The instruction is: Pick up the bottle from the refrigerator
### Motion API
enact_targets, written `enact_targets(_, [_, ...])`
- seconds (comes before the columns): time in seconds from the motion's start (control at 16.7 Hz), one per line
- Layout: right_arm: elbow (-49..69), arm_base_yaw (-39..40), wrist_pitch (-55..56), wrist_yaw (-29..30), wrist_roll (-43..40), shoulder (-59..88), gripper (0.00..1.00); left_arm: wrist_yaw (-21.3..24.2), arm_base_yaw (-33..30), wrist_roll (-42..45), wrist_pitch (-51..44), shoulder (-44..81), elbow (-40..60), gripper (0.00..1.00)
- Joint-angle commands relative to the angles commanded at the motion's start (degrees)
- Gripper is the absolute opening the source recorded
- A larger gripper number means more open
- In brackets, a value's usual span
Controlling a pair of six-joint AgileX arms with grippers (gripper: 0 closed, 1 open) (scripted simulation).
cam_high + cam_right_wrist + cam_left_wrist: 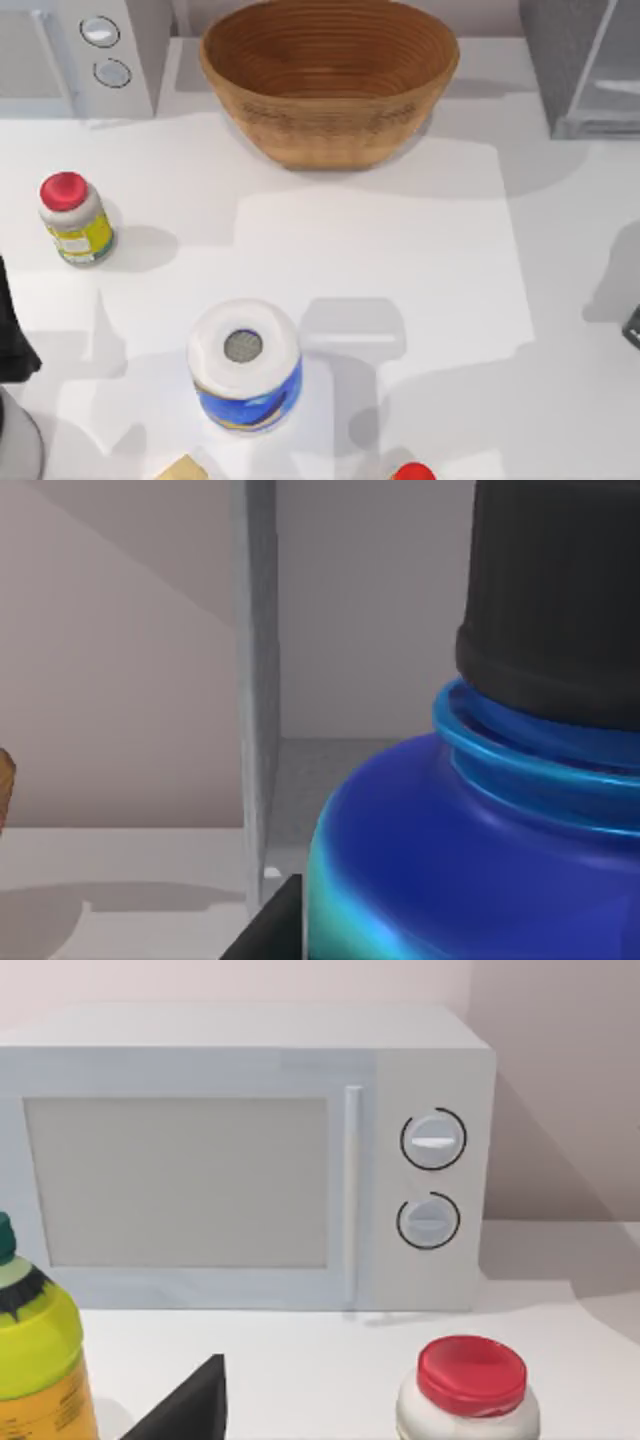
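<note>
left arm is parked at the table's left edge, doing nothing; can't tell what its gripper is up to. its wrist camera just stares at the microwave with the 2 round knobs, plus a red-capped bottle and a yellow-green bottle in front of it.

moving right on the table: same red-capped bottle with the yellow label, a paper towel roll standing on end, then the big woven basket at the back.

far right is the fridge, back corner. the right arm barely pokes in at the right edge. its wrist view has the blue bottle with a dark cap looming huge and super close, the open fridge compartment right behind it, so my guess is it's out of the fridge and in the gripper's grasp. honestly can't see the fingers closing on it though, so can't tell for sure.
</note>
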Motion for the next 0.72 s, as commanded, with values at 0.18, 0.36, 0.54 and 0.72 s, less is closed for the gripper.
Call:
enact_targets(0.18, [-6.01, 1.97, -8.29, 1.65, -0.08, -13.93, 0.00, 0.00, 0.00, 0.00, 0.00, 0.00, 0.00, 1.00])
enact_targets(0.36, [-9.88, 3.38, -13.78, 2.82, -0.21, -22.50, 0.00, 0.00, 0.00, 0.00, 0.00, 0.00, 0.00, 1.00])
enact_targets(0.54, [-11.29, 3.94, -15.83, 3.30, -0.28, -25.60, 0.00, 0.00, 0.00, 0.00, 0.00, 0.00, 0.00, 1.00])
enact_targets(0.72, [-11.29, 3.94, -15.83, 3.30, -0.28, -25.60, 0.00, 0.00, 0.00, 0.00, 0.00, 0.00, 0.00, 1.00])
